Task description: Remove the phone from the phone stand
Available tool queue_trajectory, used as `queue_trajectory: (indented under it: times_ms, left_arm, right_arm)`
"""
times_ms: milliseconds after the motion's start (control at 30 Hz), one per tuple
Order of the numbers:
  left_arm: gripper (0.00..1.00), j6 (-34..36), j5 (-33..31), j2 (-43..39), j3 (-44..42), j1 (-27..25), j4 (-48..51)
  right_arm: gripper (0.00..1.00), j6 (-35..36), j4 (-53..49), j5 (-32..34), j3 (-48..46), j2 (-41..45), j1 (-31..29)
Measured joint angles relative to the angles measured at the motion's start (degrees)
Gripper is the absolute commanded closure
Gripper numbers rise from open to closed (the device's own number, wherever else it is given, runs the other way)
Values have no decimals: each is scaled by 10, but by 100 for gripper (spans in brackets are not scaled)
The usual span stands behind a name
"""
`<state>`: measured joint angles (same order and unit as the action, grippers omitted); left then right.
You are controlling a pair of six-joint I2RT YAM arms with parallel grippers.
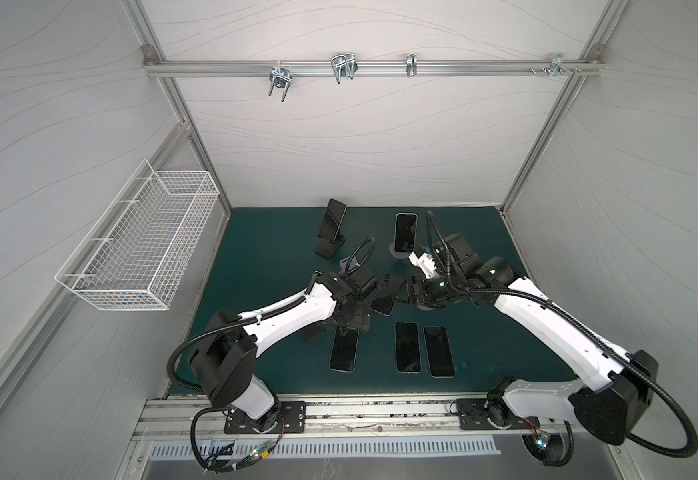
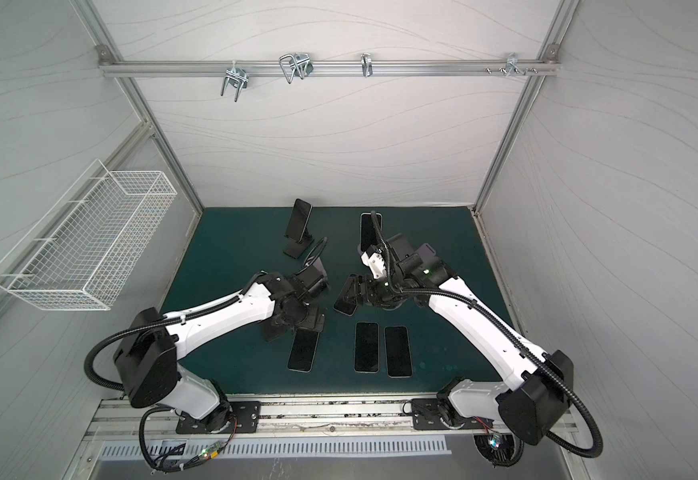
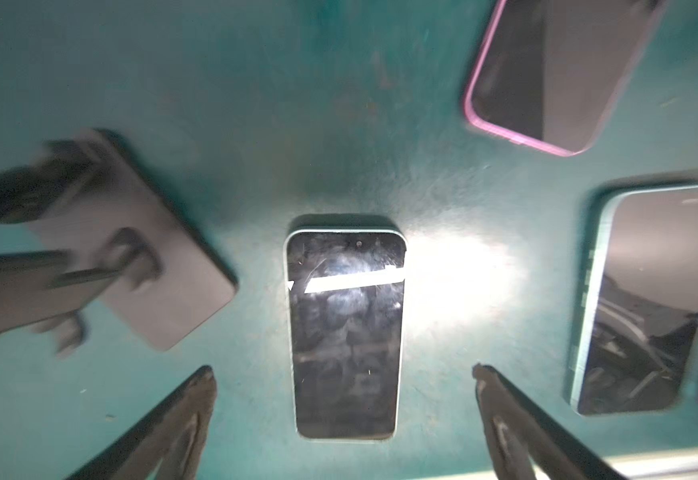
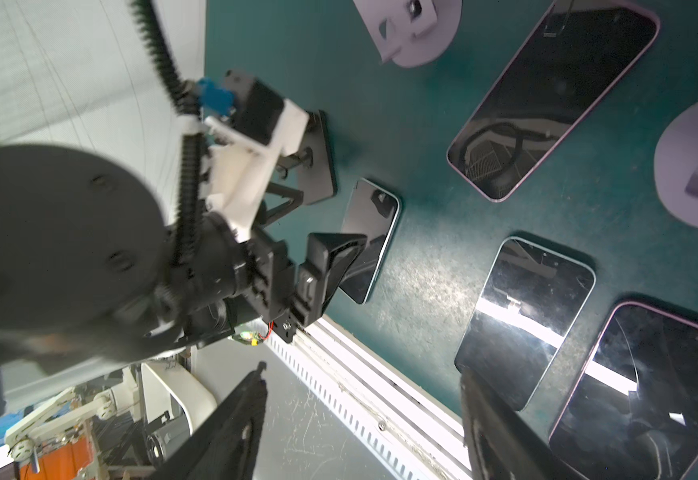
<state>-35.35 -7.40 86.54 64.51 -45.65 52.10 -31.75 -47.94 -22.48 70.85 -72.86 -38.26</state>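
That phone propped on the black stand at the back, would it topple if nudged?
Probably. The phone leans tilted on the black stand, above its small base, so a high push could tip both. Its glossy screen looks slippery; being rigid, it should lift off whole.

The green mat (image 1: pixel 264 257) carries a teal-edged phone (image 3: pixel 345 328) flat, screen up, directly beneath the left gripper (image 3: pixel 344 369). A black stand base (image 3: pixel 139 257) rests outside one finger (image 3: pixel 181 415). Outside the other finger (image 3: pixel 517 415) lie a second phone (image 3: pixel 638 299) and a pink-cased phone (image 3: pixel 559 70), apparently flat, both screen up.
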Motion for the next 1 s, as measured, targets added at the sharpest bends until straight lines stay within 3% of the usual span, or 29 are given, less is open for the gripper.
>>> queue_trajectory:
  times_ms: [467, 1000]
  left_arm:
    - [2, -9, -51, -182, 3, 0, 10]
    - [1, 44, -97, -303, 14, 0, 21]
  right_arm:
    - [26, -11, -36, 69, 107, -17, -30]
    - [26, -81, -63, 137, 239, -105, -137]
